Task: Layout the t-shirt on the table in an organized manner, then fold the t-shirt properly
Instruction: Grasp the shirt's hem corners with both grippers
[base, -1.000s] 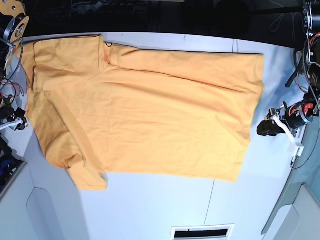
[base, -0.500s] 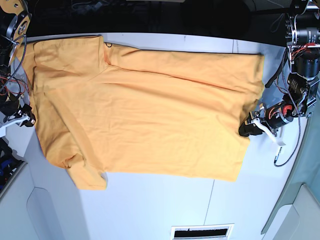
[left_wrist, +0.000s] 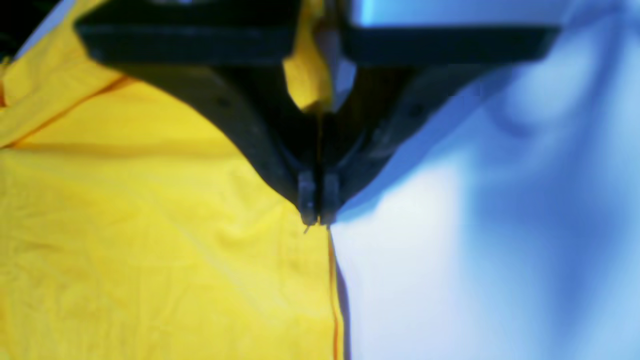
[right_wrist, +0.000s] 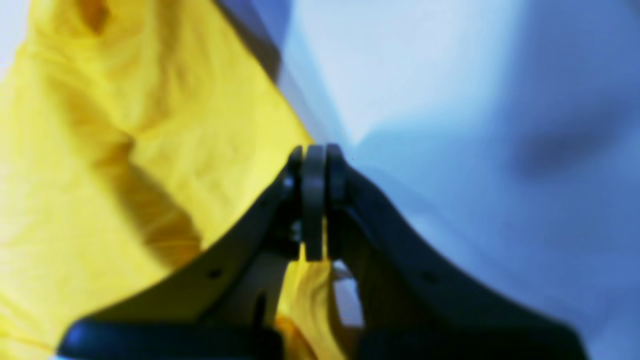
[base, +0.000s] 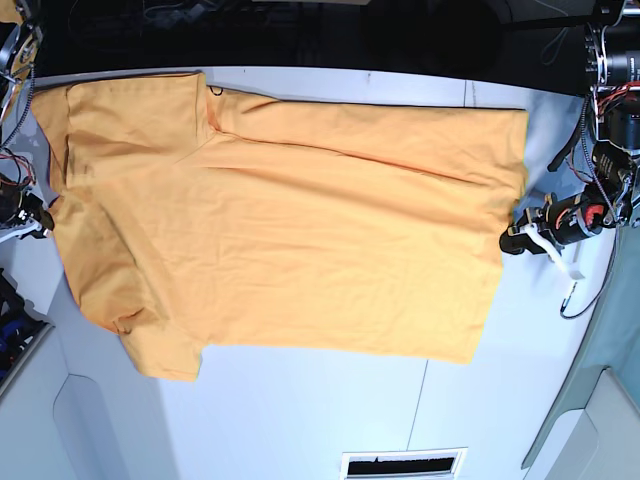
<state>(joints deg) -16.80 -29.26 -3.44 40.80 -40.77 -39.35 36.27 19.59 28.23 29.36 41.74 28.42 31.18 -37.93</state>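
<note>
Both hands now clamped on t-shirt (base: 290, 230) edges, table (base: 320, 410)

The plain orange-yellow cotton t-shirt (base: 290, 230) is soft matt cloth, finely creased, with a stitched hem along its right edge. The large white tabletop (base: 330, 410) under it looks smooth and matt, crossed by a thin dark seam. The left claw (left_wrist: 316, 210) and the right claw (right_wrist: 314, 165) have fingers of black, faintly shiny, smooth plastic.
</note>
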